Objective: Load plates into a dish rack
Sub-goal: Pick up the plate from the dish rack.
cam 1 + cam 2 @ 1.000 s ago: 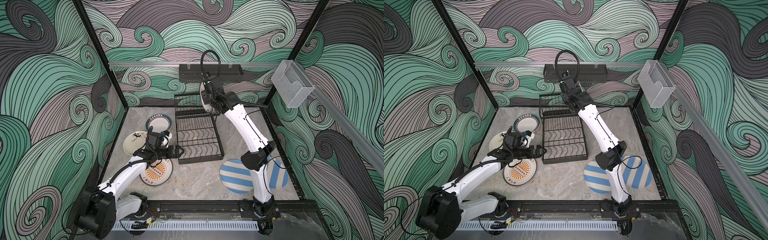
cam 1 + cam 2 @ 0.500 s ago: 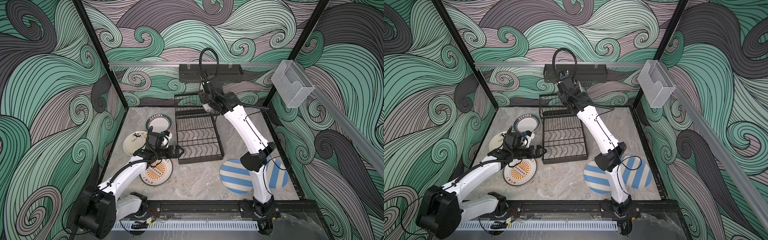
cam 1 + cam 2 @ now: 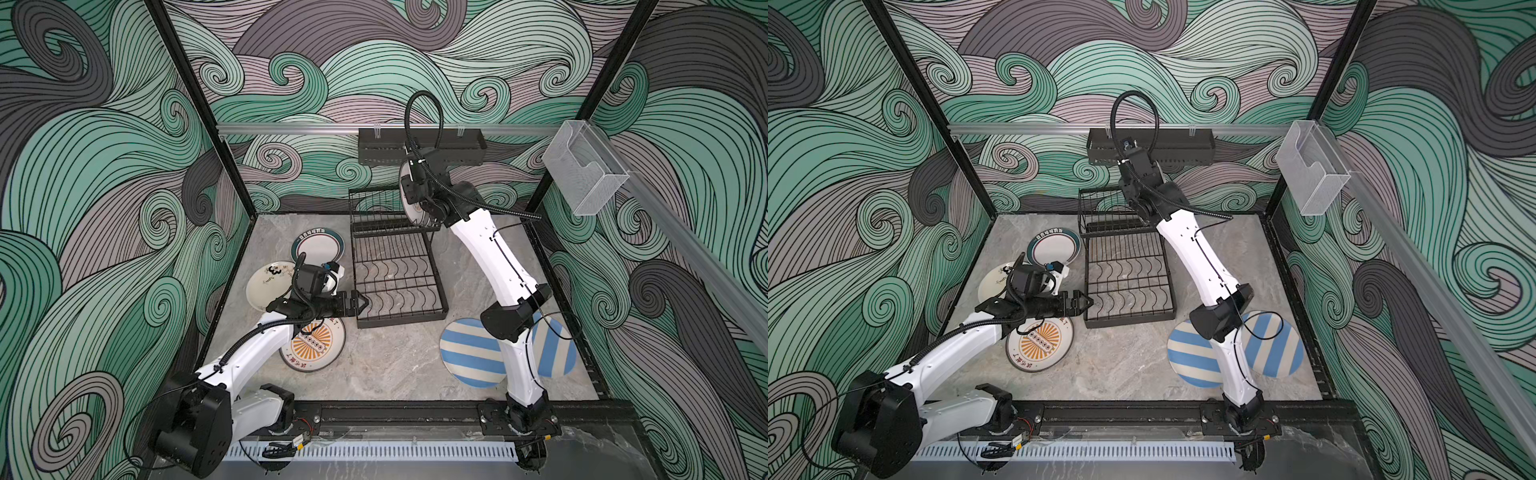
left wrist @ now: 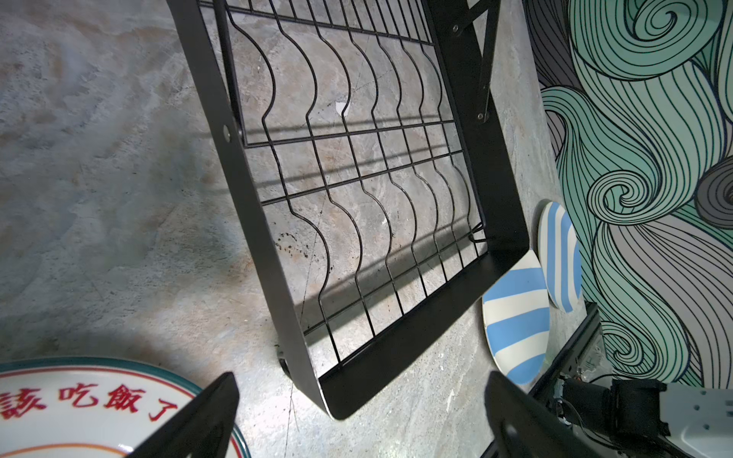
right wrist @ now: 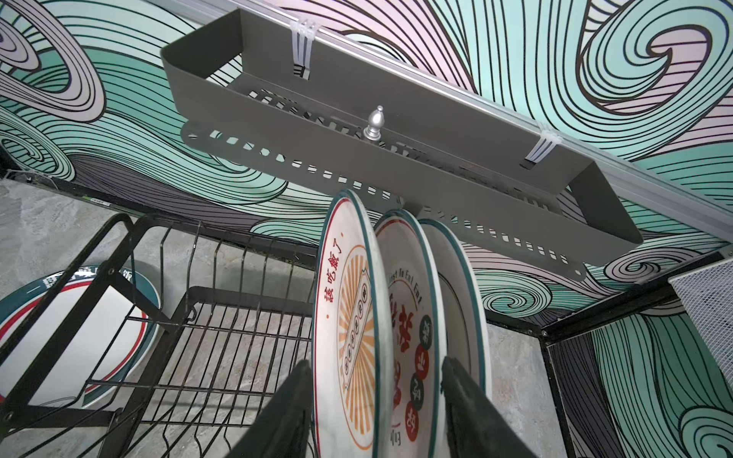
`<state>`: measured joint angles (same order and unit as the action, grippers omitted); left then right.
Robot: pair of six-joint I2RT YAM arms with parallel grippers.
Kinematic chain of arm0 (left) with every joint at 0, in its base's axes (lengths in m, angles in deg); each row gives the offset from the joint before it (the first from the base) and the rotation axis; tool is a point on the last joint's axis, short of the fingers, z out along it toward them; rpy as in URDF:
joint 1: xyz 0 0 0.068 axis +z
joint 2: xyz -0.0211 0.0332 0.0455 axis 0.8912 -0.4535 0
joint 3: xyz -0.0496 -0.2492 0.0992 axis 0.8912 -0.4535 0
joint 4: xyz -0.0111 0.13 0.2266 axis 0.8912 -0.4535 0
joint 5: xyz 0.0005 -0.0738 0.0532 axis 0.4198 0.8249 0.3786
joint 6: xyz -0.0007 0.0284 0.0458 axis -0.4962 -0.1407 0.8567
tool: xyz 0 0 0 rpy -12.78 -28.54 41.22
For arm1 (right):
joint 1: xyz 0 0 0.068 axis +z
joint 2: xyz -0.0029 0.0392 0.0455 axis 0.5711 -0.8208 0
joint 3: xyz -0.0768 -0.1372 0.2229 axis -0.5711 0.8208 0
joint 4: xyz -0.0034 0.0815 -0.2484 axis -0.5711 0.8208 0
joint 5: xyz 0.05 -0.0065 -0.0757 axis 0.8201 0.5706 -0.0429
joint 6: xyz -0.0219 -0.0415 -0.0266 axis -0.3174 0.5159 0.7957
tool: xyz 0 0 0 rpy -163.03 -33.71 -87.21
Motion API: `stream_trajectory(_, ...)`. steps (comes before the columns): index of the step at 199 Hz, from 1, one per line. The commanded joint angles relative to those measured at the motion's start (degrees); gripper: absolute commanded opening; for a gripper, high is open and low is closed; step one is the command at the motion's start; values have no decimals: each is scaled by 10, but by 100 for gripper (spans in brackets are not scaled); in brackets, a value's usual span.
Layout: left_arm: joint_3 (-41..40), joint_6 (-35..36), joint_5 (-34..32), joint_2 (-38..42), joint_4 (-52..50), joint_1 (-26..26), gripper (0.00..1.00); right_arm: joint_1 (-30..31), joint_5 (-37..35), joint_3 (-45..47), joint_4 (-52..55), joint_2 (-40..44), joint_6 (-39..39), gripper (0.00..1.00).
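Right arm point(image 3: 494, 257): extended far over the dish rack point(image 3: 401, 321). Right gripper point(image 5: 375, 363): jaws apart, straddling 2 of 3 upright plates point(image 5: 408, 317) in the upper tier; grip cannot be confirmed. Left arm point(image 3: 253, 353): low, near horizontal. Left gripper point(image 3: 360, 302): wide open, empty, at the rack's near corner.

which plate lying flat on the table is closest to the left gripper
The orange-sunburst plate with red characters, lying just beside the open left gripper. The teal-rimmed plate, the whitish plate and both striped plates lie farther off.
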<state>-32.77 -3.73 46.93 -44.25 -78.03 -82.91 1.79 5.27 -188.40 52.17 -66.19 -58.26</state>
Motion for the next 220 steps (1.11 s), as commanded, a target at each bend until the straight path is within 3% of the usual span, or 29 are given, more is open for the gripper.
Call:
stream_trajectory(1,16,10,3,-6,-12,4,99,-1,5,-6,10,-19,-8,53)
stream_trajectory(46,13,9,3,-3,-12,4,99,0,7,-3,14,-26,-9,46)
stream_trajectory(114,14,9,4,0,-12,4,99,-1,-13,-1,31,-26,-12,45)
stream_trajectory(150,14,9,4,0,-10,4,99,0,-6,3,33,-15,-16,23)
stream_trajectory(180,14,10,7,0,-9,4,99,4,-4,-3,33,-9,-18,17)
stream_trajectory(220,15,10,9,0,-9,4,99,11,-26,-10,33,-1,-18,0)
